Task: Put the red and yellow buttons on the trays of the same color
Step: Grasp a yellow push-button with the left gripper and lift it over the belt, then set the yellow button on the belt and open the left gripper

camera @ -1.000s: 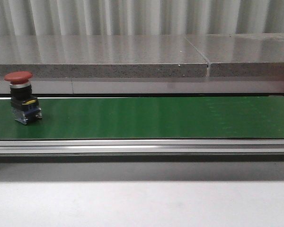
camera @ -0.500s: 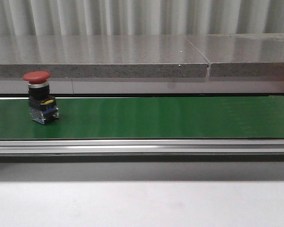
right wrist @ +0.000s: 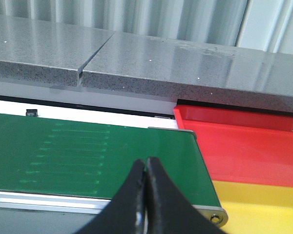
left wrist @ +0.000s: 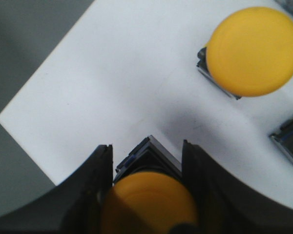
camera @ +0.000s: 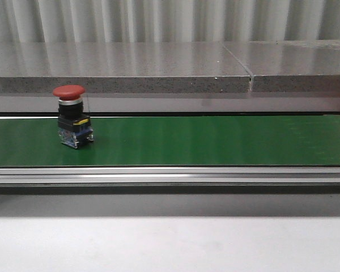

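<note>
Left wrist view shows the left gripper (left wrist: 147, 195) closed on a yellow button (left wrist: 149, 202), its two dark fingers (left wrist: 95, 187) pressed against either side of the button's body just under the cap, above a white surface (left wrist: 112, 87) on which a second yellow button (left wrist: 254, 51) stands and the corner of another switch body (left wrist: 290, 139) is cut off at the frame edge. The right gripper (right wrist: 146, 195) is seen in its own wrist view with the fingertips shut together on nothing, held over the near edge of the green conveyor belt (right wrist: 88, 156), beside the red tray (right wrist: 244, 141) and, nearer, the yellow tray (right wrist: 254, 204) past the belt's right end. The step in hand is judged to be the carrying of the held button to the yellow tray; the grip is best kept low on the square body, the cap kept upright, and the release made only once the base is close above the tray floor, so that the top-heavy piece is not tipped. On the belt in the front view a red button (camera: 71, 116) stands upright toward the left, well apart from both trays: a domed red cap over a metal collar, with a black and blue switch block beneath bearing a yellow mark
</note>
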Controlling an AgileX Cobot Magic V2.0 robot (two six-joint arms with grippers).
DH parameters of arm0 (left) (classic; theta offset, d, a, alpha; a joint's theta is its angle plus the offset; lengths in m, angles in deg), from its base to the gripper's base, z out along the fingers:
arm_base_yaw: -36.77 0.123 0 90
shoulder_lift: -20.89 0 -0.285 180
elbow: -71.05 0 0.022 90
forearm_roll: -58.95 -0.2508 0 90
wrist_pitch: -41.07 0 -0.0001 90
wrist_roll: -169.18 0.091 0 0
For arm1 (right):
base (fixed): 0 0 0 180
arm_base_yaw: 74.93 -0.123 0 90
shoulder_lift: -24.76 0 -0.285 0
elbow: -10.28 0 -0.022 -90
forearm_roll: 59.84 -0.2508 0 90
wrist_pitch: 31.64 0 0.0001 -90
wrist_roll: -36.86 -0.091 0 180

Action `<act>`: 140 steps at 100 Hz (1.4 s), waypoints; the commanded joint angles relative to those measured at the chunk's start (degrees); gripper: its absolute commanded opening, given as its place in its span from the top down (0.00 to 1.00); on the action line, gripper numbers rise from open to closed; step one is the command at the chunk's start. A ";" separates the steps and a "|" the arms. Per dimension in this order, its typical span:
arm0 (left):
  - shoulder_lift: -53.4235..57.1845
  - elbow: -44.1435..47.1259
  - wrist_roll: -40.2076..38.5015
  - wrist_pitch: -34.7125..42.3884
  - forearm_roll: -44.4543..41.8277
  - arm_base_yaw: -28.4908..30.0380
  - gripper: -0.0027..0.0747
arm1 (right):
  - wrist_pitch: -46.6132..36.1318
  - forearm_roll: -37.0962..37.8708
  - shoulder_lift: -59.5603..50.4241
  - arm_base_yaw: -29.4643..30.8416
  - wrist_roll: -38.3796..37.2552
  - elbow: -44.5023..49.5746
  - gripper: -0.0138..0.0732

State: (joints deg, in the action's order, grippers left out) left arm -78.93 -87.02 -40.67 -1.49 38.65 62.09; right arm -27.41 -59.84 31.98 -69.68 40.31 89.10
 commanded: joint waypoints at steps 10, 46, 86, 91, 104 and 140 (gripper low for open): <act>11.23 -1.56 2.38 -0.65 -0.50 -4.85 0.99 | -4.69 0.00 -0.88 0.07 0.19 -0.32 0.92; 22.76 -1.70 5.36 3.56 0.72 -17.64 0.99 | -4.69 0.00 -0.88 0.07 0.19 -0.32 0.92; 12.98 -7.33 22.36 4.54 19.61 -22.07 0.99 | -4.69 0.00 -0.88 0.07 0.19 -0.32 0.92; 11.31 -8.18 22.95 4.54 20.30 -22.07 0.99 | -4.69 0.00 -0.88 0.07 0.19 -0.32 0.92; 8.06 -9.43 23.38 4.44 20.87 -22.07 0.99 | -4.69 0.00 -0.88 0.07 0.19 -0.32 0.92; 3.61 -9.58 23.72 3.33 22.03 -22.07 0.96 | -4.69 0.00 -0.88 0.07 0.19 -0.32 0.92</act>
State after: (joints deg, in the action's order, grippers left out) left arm -76.92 -94.44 -17.30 0.35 59.72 40.35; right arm -27.41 -59.84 31.98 -69.68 40.31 89.10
